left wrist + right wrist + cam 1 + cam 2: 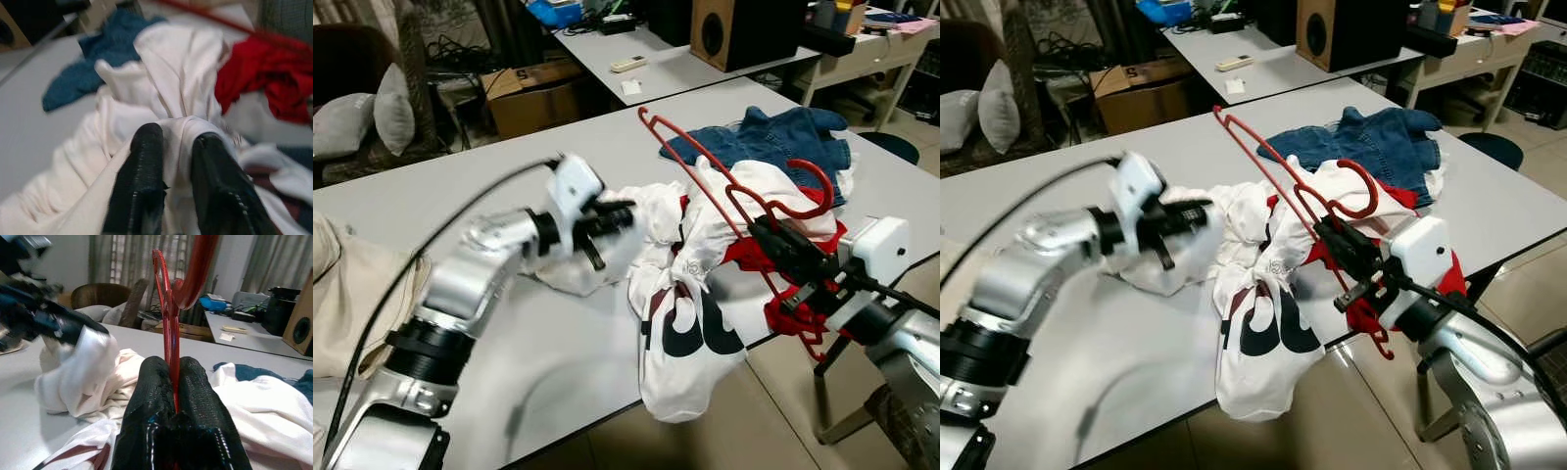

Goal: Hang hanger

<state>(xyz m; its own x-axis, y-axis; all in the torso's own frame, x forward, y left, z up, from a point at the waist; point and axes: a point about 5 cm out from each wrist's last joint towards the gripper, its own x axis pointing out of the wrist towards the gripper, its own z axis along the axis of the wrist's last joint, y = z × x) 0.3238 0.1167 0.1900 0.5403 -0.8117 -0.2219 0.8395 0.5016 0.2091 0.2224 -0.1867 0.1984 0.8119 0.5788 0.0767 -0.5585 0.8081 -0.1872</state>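
head eyes: down over table (558, 362) (shared clothes pile (1263, 255)) | wrists: close along each pincer's fingers

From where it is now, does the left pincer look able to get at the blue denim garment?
Probably not directly. The left pincer is shut on the white shirt, and that bunched cloth plus the red hanger held by the right pincer lie between it and the blue denim garment.

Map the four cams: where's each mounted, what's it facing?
Head stereo pair: looks down at table; both silver arms show.
Left wrist: along left gripper, pinching white shirt.
Right wrist: along right gripper, clamping red hanger.
Shared: all show the shirt and blue denim.
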